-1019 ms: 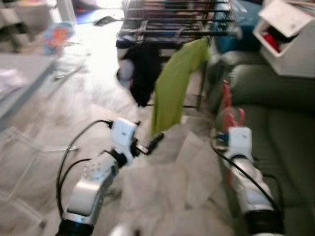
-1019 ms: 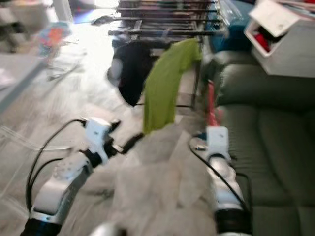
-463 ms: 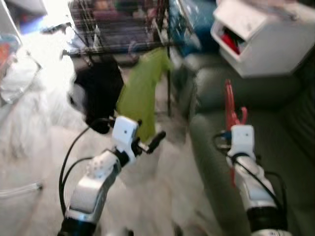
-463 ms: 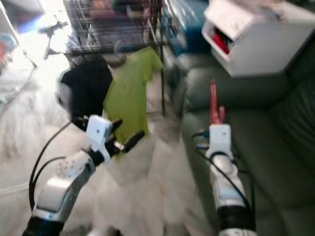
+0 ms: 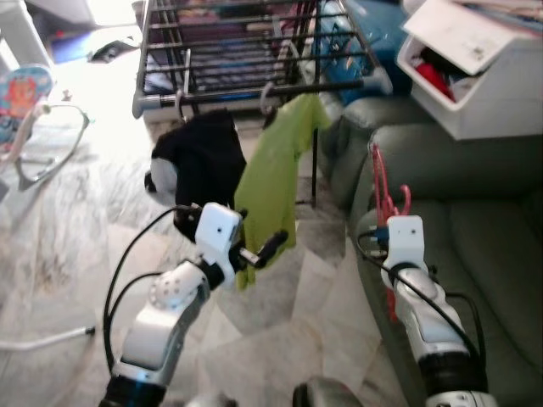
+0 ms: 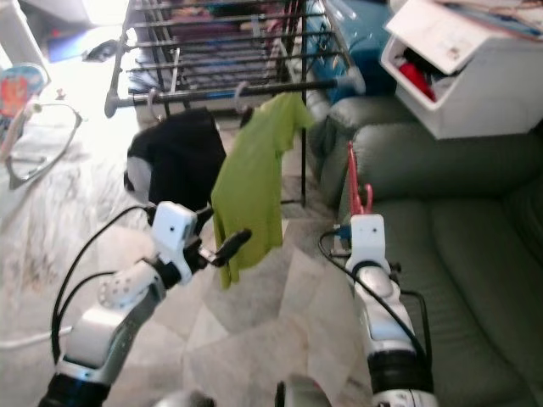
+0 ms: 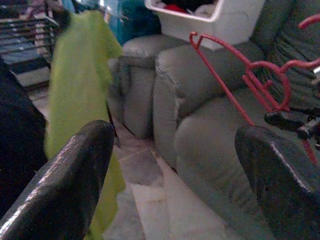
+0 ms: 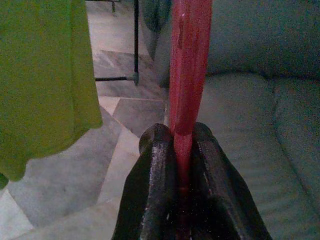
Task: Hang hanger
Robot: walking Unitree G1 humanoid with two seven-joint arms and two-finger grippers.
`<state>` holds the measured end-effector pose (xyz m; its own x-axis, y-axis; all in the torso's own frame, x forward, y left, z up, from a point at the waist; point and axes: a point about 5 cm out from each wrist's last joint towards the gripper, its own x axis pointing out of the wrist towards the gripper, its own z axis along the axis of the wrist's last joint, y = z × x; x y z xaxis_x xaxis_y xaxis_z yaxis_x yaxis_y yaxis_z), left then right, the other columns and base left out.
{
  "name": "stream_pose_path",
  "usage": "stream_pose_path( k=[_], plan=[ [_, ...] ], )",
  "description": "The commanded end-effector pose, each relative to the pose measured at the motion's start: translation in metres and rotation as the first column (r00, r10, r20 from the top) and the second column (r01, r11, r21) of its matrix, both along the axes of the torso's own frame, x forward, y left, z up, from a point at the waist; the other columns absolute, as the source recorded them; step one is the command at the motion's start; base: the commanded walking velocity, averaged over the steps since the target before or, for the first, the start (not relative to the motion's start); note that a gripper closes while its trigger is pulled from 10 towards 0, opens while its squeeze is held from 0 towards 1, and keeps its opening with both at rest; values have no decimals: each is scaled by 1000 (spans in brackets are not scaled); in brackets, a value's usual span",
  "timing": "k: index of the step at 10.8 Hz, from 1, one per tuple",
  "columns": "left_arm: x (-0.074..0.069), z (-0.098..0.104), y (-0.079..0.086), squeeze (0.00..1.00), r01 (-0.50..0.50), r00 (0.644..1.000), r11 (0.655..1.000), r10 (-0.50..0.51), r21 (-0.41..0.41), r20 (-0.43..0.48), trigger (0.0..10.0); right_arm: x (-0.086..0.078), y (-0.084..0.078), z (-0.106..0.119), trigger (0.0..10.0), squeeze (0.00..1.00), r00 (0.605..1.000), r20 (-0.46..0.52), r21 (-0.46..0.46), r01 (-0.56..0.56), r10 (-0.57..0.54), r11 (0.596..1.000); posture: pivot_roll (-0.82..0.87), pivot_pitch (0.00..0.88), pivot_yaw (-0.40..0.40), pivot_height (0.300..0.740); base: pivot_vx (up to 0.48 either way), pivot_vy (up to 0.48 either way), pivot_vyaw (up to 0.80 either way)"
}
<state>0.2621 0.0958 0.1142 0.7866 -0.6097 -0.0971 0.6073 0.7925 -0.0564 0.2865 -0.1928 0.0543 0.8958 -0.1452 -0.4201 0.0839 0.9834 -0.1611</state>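
Hanger pinched in right gripper fingers, beside sofa edge.

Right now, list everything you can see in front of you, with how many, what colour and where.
Drying rack: one, dark metal, straight ahead on the floor.
Green shirt: one, hanging from the rack's front rail.
Black garment: one, hanging on the same rail, left of the green shirt.
Hanger: one, red, upright in the right hand.
Sofa: one, grey-green, on the right.
White bin: one, red items inside, above the sofa's back.
Baby bouncer: one, colourful, far left.
Floor: pale marble tiles.
Left hand: fingers open, empty, near the green shirt's hem.
Right hand: shut on the hanger.
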Motion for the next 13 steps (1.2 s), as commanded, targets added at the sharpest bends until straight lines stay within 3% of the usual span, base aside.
stream_pose_path(
  k=[1,4,7,10,13],
  plan=[
    [2,2,6,0,-15,1000,1000,15,17,13,10000,5,9,4,10000,0,999,12,21,-31,31,999,-18,67,-13,740,480,0,0],
    [0,3,4,0,-3,1000,1000,3,18,25,10000,10,9,6,10000,0,1000,16,25,-28,27,999,-17,67,-12,740,480,0,0],
    [-1,2,2,0,-15,1000,1000,15,-9,18,10000,12,18,9,10000,0,996,35,1,-82,82,997,-16,63,-21,740,424,0,0],
    [0,2,5,0,-19,1000,1000,19,6,23,10000,10,22,4,10000,0,996,24,16,-85,85,996,-10,72,-19,740,0,0,0],
    [0,3,4,0,-15,1000,1000,15,5,27,10000,12,18,14,10000,0,994,93,22,-51,49,998,-9,70,-16,740,0,0,0]
  ],
)
